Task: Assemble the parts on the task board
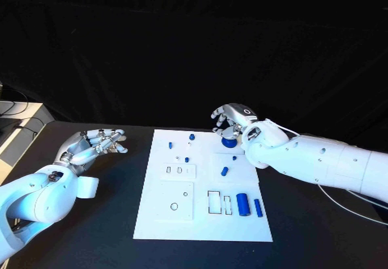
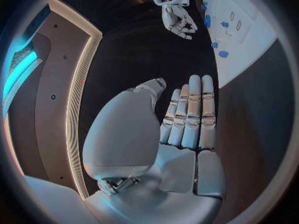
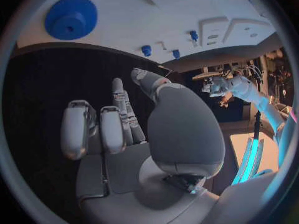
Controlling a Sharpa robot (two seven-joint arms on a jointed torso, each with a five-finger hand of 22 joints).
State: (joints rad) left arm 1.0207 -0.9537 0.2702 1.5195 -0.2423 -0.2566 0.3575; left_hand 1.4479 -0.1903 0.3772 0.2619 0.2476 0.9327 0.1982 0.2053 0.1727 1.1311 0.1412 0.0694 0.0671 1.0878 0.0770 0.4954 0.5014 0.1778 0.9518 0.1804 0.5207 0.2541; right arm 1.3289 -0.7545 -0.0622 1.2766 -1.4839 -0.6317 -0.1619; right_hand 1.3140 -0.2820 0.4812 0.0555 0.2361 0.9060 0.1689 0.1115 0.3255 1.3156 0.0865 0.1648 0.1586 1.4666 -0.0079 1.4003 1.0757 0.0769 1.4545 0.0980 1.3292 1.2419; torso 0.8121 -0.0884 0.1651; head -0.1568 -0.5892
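On the near end of the task board (image 1: 162,224) lie two blue cylinders (image 1: 243,202), not yet placed. The left hand (image 1: 95,143) hovers over the counter (image 1: 97,235), fingers apart, empty. At the far edge, the right hand (image 1: 234,120) hangs spread above the blue gear (image 1: 230,142), holding nothing; grasping it seems next. The gear's seating is partly hidden.

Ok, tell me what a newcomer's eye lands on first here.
The white board in the middle of the black table, dotted with small blue parts. Next, the right robot hand above the board's far edge, over a blue gear, holding nothing. The left robot hand sits left of the board, fingers apart and holding nothing.
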